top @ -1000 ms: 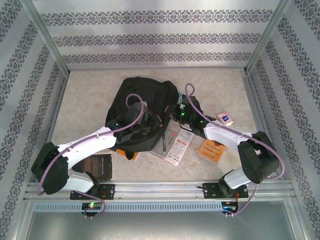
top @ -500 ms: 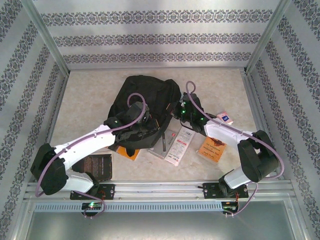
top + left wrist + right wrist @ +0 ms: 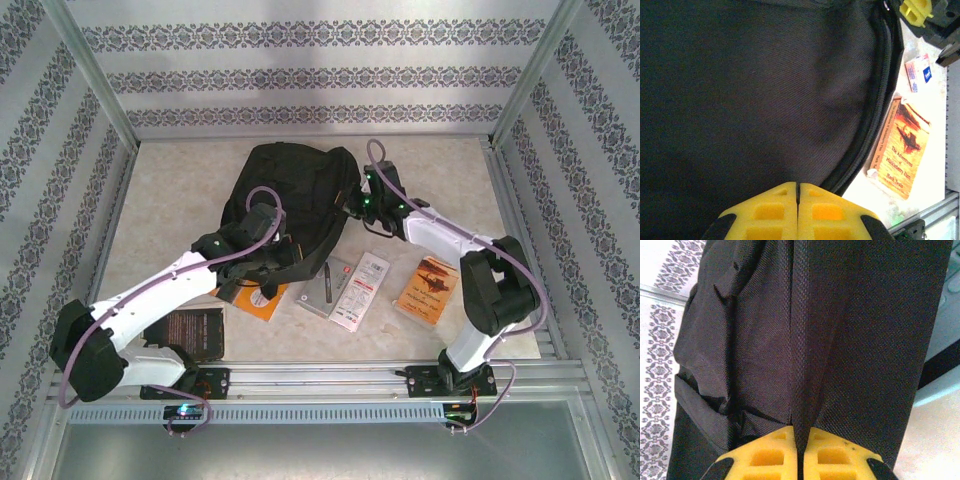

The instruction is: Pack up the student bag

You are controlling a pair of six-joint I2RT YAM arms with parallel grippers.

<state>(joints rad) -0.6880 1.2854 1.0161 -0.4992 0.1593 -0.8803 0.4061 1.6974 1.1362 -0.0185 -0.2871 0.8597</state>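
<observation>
Black fabric student bag (image 3: pixel 290 190) is pinched by the closed right gripper (image 3: pixel 799 432), perhaps also by the shut left gripper (image 3: pixel 798 187); orange paperback book (image 3: pixel 428 290) is left unpacked near the table's (image 3: pixel 170 190) front edge.

Beige marbled table (image 3: pixel 180 190) carries the student bag (image 3: pixel 290 190), slumped between left pincer (image 3: pixel 797 186) and right pincer (image 3: pixel 799 432). On the base side of the left pincer: orange book (image 3: pixel 262 300) partly hidden by the bag's edge, black booklet (image 3: pixel 195 333) beyond it. On the base side of the right pincer: grey booklet (image 3: pixel 322 285), white leaflet (image 3: pixel 360 290), brown Huckleberry Finn paperback (image 3: pixel 428 290), and a small blue-and-white packet (image 3: pixel 918 72) close by that pincer.
</observation>
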